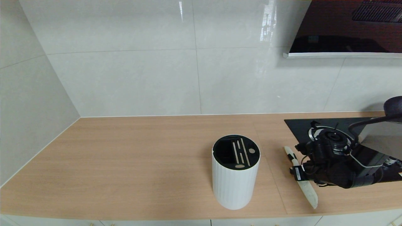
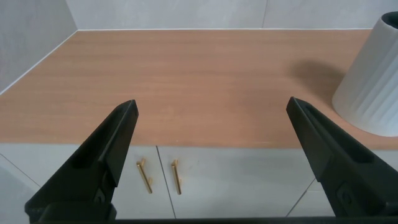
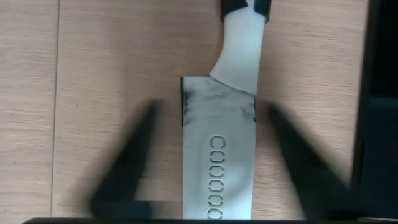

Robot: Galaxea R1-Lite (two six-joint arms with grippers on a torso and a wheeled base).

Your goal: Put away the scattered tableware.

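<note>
Knife (image 1: 308, 192): lies flat on the wooden surface (image 1: 141, 163), to the right of the holder and apart from it. Its white handle with a black band points toward the hob; its pale blade points toward the front edge.
Knife, right wrist view (image 3: 217, 149): the blade bears a row of small oval hollows and is smudged dark near the handle.
Right gripper (image 1: 301, 171): low over the knife near where blade meets handle. Its jaws are spread, one finger (image 3: 127, 165) on each side of the blade, with wood visible between each finger and the steel.
Left gripper (image 2: 210, 107): jaws wide apart, gripping nothing. It hangs at the front edge of the surface (image 2: 186, 81), well to the left of the holder.
Holder (image 1: 234, 182): a white ribbed cylinder standing upright near the front edge. Its black top has one large opening and several narrow slots.
Holder, left wrist view (image 2: 370, 87): its lower wall stands near the front edge of the surface.
Hob (image 1: 301, 125): black glass with a burner, set into the surface behind the right gripper.
Cupboard handles (image 2: 144, 175): two gold bars on the doors below the front edge.
</note>
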